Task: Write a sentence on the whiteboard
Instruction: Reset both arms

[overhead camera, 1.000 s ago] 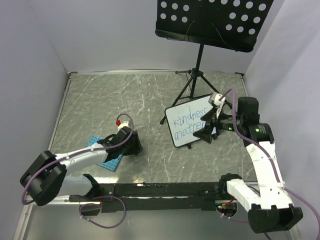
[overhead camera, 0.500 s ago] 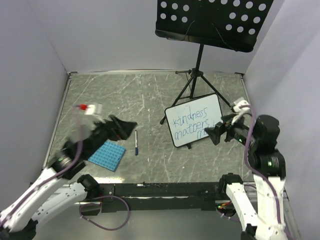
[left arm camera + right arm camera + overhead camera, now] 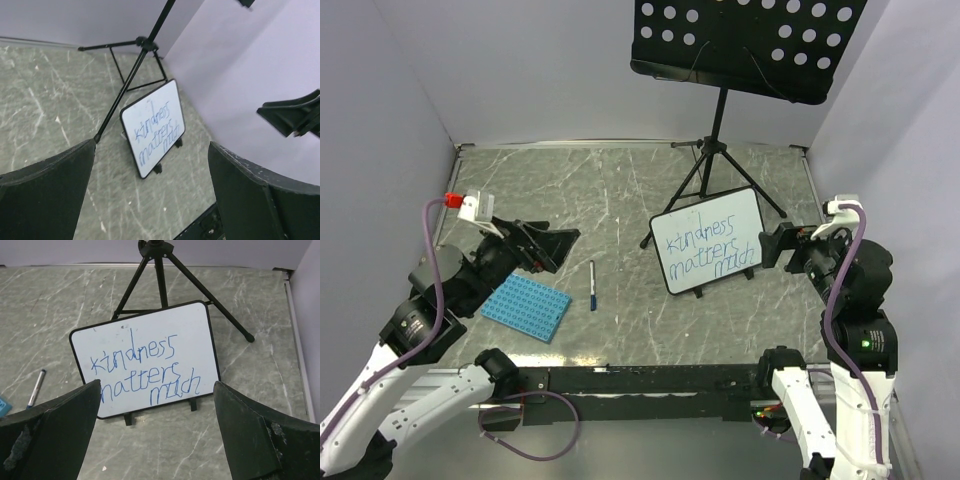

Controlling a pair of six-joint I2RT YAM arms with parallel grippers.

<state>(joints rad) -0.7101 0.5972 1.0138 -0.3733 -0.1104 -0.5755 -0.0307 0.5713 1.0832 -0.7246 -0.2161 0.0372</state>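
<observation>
- Judging by the board, the writing step looks finished: the sentence [image 3: 142,372], in blue script, runs over three lines of the whiteboard [image 3: 192,322] and reads roughly "kindness matters much".
- The whiteboard stands propped on its short black feet on the table [image 3: 620,190], leaning back slightly, with the music stand [image 3: 705,170] tripod legs just behind it.
- The marker [image 3: 591,285] lies flat on the table, well to the left of the whiteboard, in neither gripper.
- The left gripper [image 3: 560,248] hangs above the table beyond the marker from the whiteboard, jaws spread wide and empty; its wrist view looks across at the board.
- The right gripper [image 3: 772,245] sits just to the right of the whiteboard, apart from it, jaws also spread wide with nothing between them.
- A blue studded plate [image 3: 526,308] lies farther left of the whiteboard than the marker.
- What remains seems small: check that the script is legible, then keep both arms clear of the board so it is not knocked over.
- If another word were wanted, a gripper would need to pick up the flat-lying marker, a low and narrow grasp.
</observation>
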